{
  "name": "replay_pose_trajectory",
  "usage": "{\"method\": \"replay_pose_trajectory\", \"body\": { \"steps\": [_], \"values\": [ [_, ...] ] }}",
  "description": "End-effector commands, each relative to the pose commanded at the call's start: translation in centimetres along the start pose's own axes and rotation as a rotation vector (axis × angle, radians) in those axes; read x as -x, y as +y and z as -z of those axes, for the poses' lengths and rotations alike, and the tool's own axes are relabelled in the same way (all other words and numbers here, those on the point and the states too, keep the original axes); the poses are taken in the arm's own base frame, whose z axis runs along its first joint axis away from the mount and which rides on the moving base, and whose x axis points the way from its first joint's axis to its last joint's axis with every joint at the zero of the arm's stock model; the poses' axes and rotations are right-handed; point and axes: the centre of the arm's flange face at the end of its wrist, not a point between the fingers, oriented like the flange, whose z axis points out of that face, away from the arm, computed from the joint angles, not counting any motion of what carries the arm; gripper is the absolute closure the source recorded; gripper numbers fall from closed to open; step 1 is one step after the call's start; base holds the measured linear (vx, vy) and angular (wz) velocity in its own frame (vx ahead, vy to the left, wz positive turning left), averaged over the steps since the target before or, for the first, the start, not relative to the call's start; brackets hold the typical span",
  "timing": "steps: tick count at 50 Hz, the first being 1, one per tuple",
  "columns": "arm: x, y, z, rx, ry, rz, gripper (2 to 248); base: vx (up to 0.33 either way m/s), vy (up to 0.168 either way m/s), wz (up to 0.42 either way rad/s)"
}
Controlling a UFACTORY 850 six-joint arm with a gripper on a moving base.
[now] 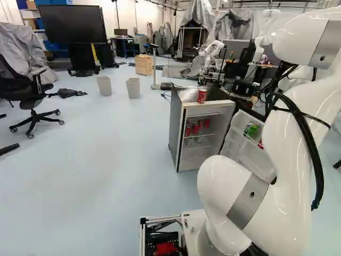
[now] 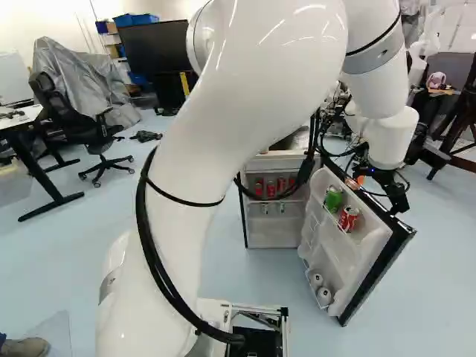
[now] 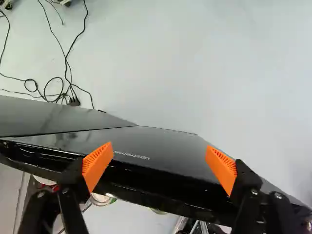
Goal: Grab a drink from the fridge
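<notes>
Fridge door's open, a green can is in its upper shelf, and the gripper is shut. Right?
Not the gripper: the wrist view shows it open, fingers wide apart. The fridge door is open, and a green can is in its upper shelf.

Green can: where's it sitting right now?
Right base view, right of the arm: the green can is in the upper rack of the open fridge door, beside a red can.
</notes>
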Motion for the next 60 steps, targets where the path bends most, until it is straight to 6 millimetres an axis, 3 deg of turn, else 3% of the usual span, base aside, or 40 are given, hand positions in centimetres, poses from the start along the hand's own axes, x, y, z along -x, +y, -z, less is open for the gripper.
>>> {"method": "replay_pose_trajectory", "body": {
  "steps": [60],
  "values": [
    [2.4,2.7,1.1,0.04,-0.144,0.021,3,0.0,0.0,0.0]
  ]
}}
